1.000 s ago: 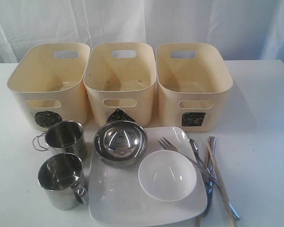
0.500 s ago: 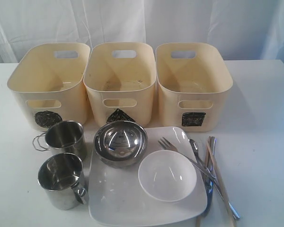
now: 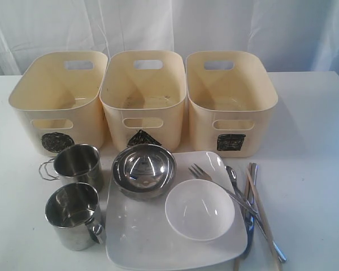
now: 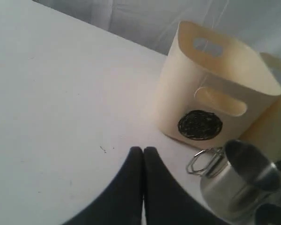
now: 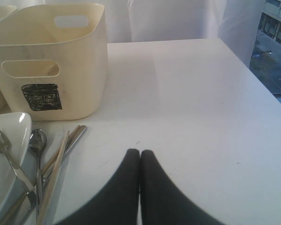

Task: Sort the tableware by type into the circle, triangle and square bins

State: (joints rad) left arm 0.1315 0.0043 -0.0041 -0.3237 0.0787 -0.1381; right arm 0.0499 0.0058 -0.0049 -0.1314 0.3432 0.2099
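Black L gripper (image 4: pixel 143 153) & R gripper (image 5: pixel 140 154) pinched closed, empty; small round white bowl (image 3: pixel 199 210) on square white plate (image 3: pixel 137 237).

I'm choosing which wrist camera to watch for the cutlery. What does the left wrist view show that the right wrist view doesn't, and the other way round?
Only the left wrist view: the circle-marked bin, a steel mug with its wire handle, and the left pincer, shut.
Only the right wrist view: the square-marked bin, the fork, spoon, chopsticks, a corner of the white plate, and the right pincer, shut.
Both: the white table and the pale curtain behind it.
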